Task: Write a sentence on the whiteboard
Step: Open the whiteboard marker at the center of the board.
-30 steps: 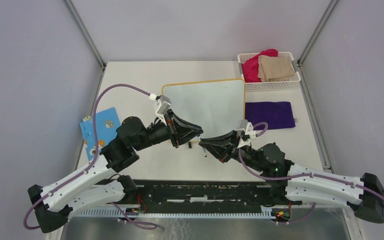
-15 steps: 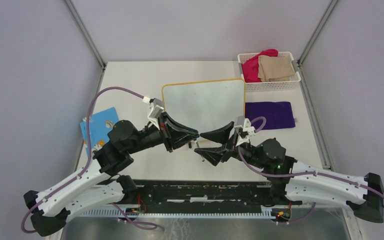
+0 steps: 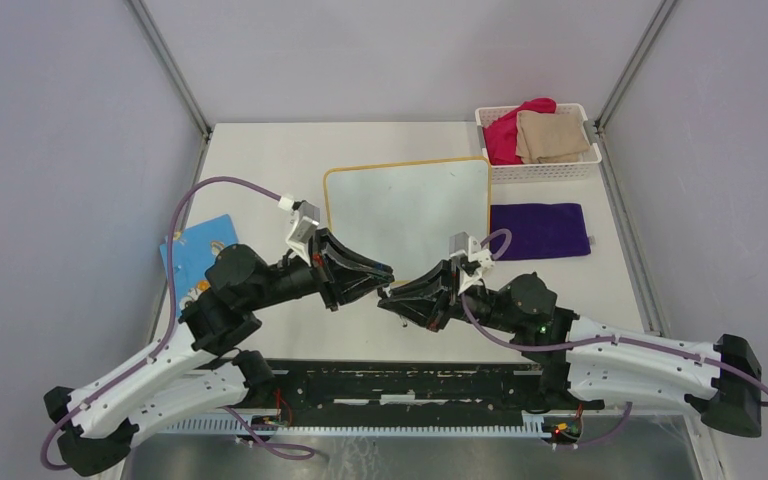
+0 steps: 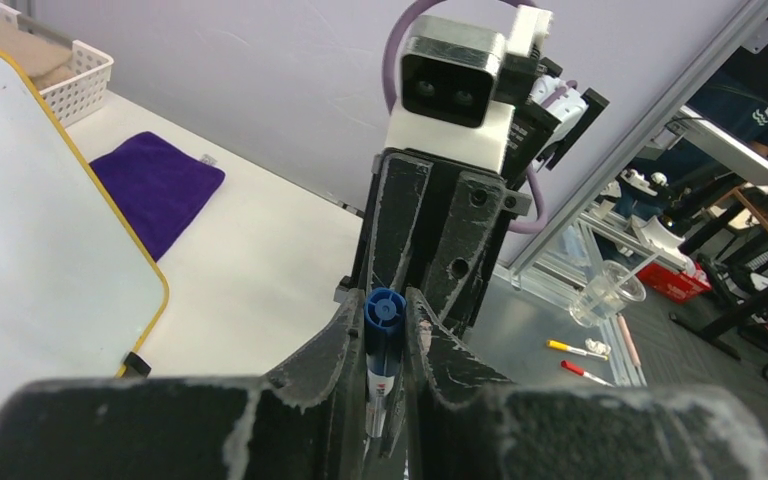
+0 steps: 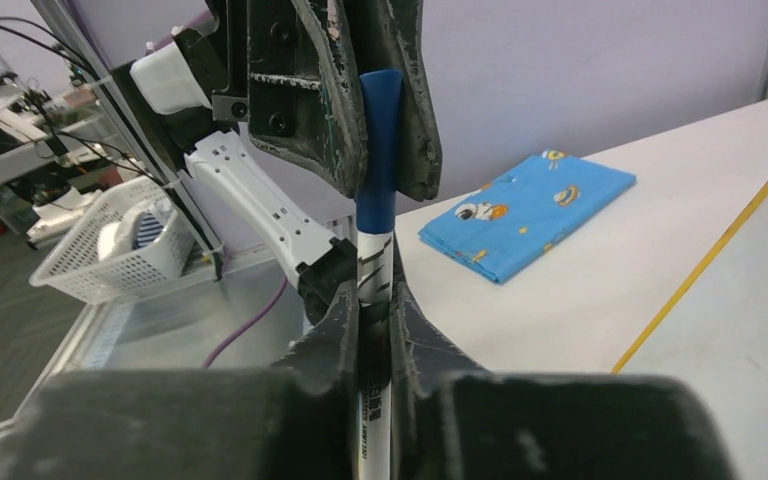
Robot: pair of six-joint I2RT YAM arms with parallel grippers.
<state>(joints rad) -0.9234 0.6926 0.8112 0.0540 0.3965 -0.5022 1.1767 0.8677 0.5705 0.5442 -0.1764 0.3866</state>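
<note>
The left gripper [image 4: 385, 330] is clenched on the blue cap [image 5: 379, 135] of a marker [image 5: 372, 262], and the right gripper [image 5: 373, 315] grasps the marker's white barrel lower down. The two meet tip to tip above the near middle of the table. This looks like the uncapping step, and the main risk lies in the pull. If the arms draw apart off the marker's axis, the barrel may twist or slide between the right gripper's fingers [image 5: 332, 330]. The pen would then be tilted for writing, or it could drop. A tight cap that lets go suddenly could also jolt either arm towards the whiteboard [image 3: 410, 205]. The board lies flat just beyond the grippers, in the middle of the table, with no writing on it. It rests on small black feet [image 4: 137, 362] and nothing holds it down, so pen pressure could probably push it across the table. At the far right corner, touching the board's far right edge, sits a white basket [image 3: 545, 171]. It holds a crumpled red cloth [image 3: 512, 130] and a folded beige cloth [image 3: 553, 136]. A purple cloth [image 3: 540, 230] lies on the table just near of the basket, and a blue patterned sheet [image 3: 198, 250] lies at the left edge. The right wrist view shows a second white basket [image 5: 85, 278] off the table, and its contents cannot be made out.
</note>
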